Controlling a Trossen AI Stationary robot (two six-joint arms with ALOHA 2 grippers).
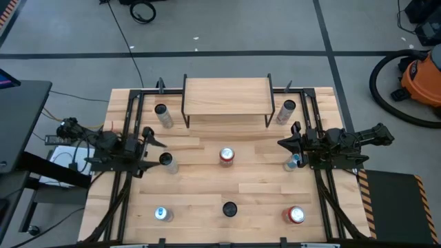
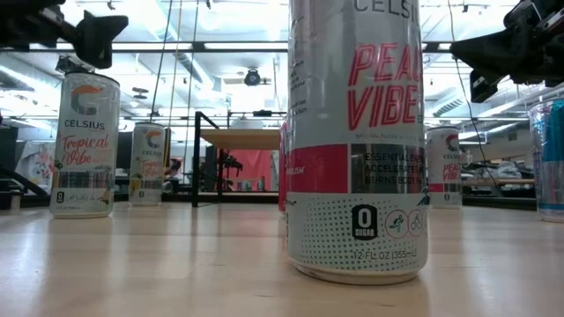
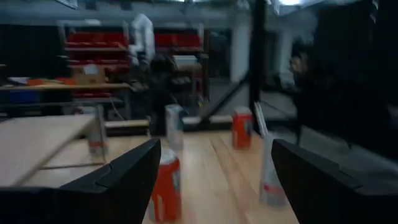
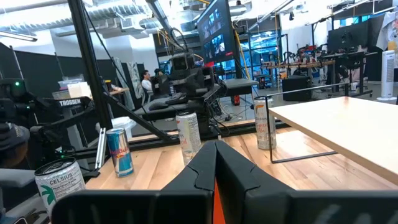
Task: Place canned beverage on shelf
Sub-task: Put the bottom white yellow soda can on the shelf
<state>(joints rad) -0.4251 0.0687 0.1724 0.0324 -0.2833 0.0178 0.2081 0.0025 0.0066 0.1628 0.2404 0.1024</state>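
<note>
The shelf, a light board on thin black legs, stands at the table's far middle with nothing on its top. Several beverage cans stand upright on the table. A red one is at the centre, a pale one stands just near my left gripper, and a blue one is beside my right gripper. My left gripper hovers open at the table's left side, its fingers wide apart with nothing between them. My right gripper hovers shut at the right side, its fingers together.
Two more cans flank the shelf, one to its left and one to its right. Three stand along the near edge: blue-white, black and red. Black frame rails run along both table sides.
</note>
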